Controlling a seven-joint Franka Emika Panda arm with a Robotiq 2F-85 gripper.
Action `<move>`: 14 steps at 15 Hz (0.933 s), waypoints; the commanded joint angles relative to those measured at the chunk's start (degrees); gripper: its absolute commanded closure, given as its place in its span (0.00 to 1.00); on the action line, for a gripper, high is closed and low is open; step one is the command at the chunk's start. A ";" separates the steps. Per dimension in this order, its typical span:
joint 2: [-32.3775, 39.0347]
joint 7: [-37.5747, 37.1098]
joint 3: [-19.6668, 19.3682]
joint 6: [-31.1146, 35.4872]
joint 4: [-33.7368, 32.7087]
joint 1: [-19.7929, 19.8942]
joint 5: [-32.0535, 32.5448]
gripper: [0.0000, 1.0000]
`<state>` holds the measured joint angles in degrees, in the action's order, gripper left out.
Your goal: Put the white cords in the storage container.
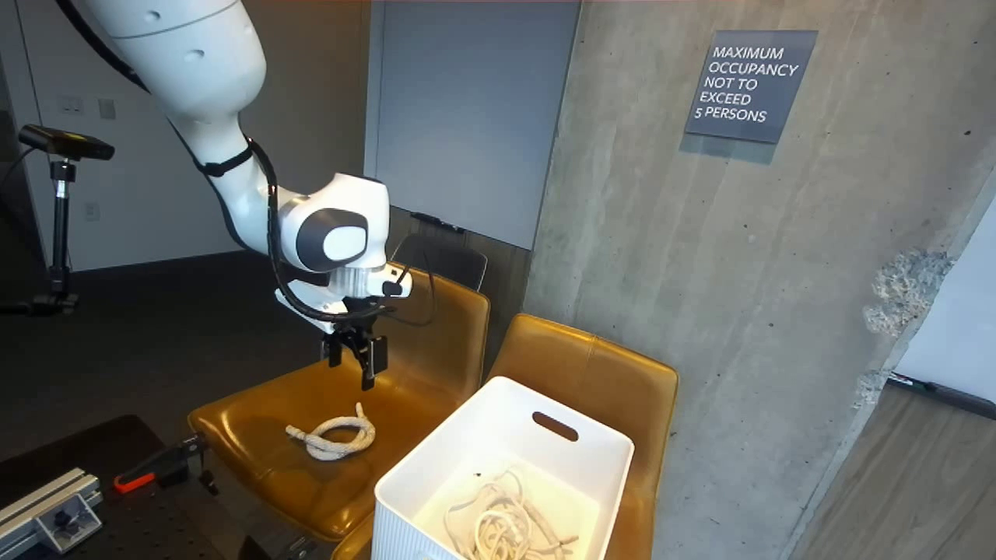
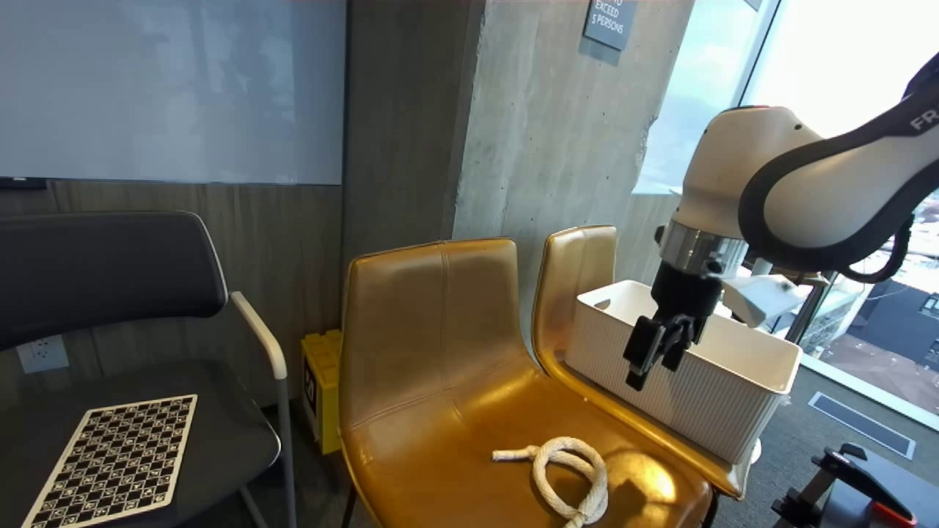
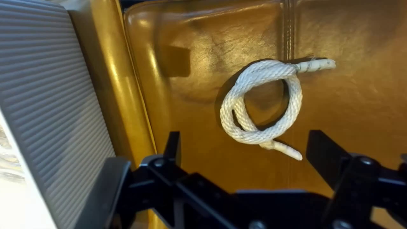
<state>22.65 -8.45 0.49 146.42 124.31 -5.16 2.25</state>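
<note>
A short thick white cord [image 1: 333,450] lies in a loose knotted loop on the seat of a brown leather chair [image 1: 264,412]. It also shows in an exterior view [image 2: 541,475] and in the wrist view [image 3: 295,101]. The white ribbed storage container [image 1: 475,428] stands on the adjoining brown chair, with several thin pale cords [image 1: 506,533] inside. Its ribbed outer wall shows in an exterior view [image 2: 722,414] and at the left of the wrist view [image 3: 47,95]. My gripper [image 1: 354,367], also in an exterior view [image 2: 653,372], is open and empty above the seat, apart from the cord.
Two brown chair backs [image 1: 440,319] [image 1: 591,358] rise behind the seats. A clamp with a red-edged handle [image 1: 156,470] and a metal profile [image 1: 54,509] are at the table edge. A dark chair with a checkered board [image 2: 117,458] and a yellow box [image 2: 323,389] stand to the side.
</note>
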 commanded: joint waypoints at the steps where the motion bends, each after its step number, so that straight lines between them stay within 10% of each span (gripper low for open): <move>1: 8.14 -2.43 -1.07 2.26 -5.11 -1.96 2.23 0.00; 5: 15.99 -3.06 -2.21 3.04 -9.87 -3.19 2.69 0.00; 7: 19.08 -3.07 -2.67 2.69 -12.33 -3.51 2.82 0.27; 14: 27.70 -3.43 -3.98 2.07 -19.42 -5.11 2.79 0.64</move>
<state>46.93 -10.46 -2.10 148.63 108.54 -8.44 4.27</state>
